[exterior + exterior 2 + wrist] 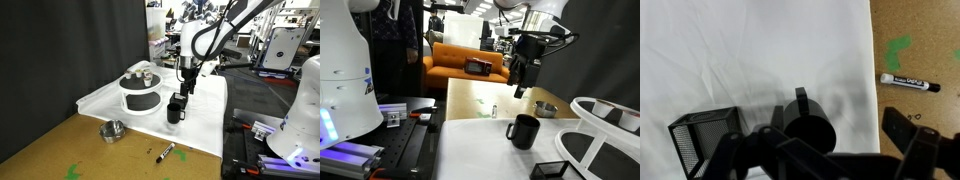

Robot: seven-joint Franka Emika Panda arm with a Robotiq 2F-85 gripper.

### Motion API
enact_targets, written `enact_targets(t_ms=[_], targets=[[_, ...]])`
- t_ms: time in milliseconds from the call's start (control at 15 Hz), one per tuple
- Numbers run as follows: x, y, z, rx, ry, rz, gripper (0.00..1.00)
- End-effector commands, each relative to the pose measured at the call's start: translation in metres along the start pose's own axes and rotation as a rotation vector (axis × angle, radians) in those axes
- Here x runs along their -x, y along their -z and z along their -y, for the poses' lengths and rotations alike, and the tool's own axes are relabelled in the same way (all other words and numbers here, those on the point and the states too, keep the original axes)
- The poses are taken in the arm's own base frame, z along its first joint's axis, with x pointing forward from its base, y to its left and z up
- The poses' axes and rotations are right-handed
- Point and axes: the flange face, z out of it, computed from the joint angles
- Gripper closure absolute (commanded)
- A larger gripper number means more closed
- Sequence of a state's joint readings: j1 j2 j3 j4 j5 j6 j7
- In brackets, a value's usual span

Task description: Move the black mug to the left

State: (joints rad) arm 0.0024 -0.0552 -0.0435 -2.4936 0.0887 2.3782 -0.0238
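Observation:
The black mug [176, 109] is small, glossy and all black. It stands upright on the white cloth [205, 125], just right of the large round white two-tier stand with black shelves [140, 93]. It also shows in an exterior view [524, 131] and in the wrist view [806, 124], with its handle pointing left in the former and up in the latter. My gripper [186, 88] hangs a little above the mug without touching it. It is open and empty in both exterior views [521, 88]. In the wrist view my gripper's [838, 121] fingers stand either side of the mug's top.
A small silver metal bowl [112, 130] and a black marker [165, 152] lie on the brown tabletop off the cloth. The marker [908, 82] shows in the wrist view. A black mesh box [700, 140] sits close beside the mug. Equipment stands past the table edge [290, 120].

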Motion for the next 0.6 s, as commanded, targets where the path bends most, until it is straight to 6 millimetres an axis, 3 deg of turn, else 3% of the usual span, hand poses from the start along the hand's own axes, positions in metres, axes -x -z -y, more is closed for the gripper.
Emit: enact_targets(t_ms=[0,333,533], targets=[[0.000,0.001,0.000,0.000,0.000,0.001,0.00],[-0.007,-0.007,0.003,0.004,0.014,-0.045,0.00],[-0.012,-0.027,-0.003,-0.021,-0.018,-0.053,0.00]])
